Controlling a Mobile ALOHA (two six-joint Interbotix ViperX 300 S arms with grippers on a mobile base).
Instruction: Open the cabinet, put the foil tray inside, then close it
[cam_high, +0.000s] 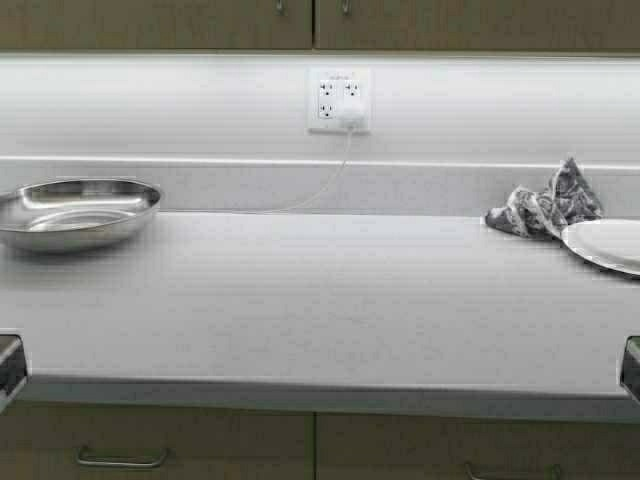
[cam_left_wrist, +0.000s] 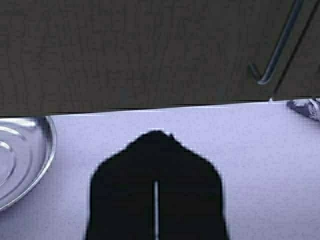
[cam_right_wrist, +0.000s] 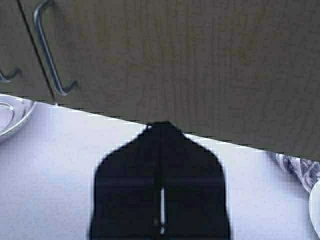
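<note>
Both arms sit low at the white tabletop's (cam_high: 320, 300) near edge, left gripper (cam_left_wrist: 156, 150) and right gripper (cam_right_wrist: 161, 140) with jaws pressed together; round steel bowl (cam_high: 78, 212) at nine o'clock holds nothing.

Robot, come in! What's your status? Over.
Both shut: left end effector, right end effector, at counter edge. No foil tray in sight; cabinet closed. On counter: steel bowl, cloth, plate.

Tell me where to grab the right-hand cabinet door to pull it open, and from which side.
Grip the slim silver handle at the lower inner corner of the right cabinet door. It is an upright bar standing off the door face, so bring the right gripper in from the front, opening it first since it is shut, with one finger either side of the bar.
</note>
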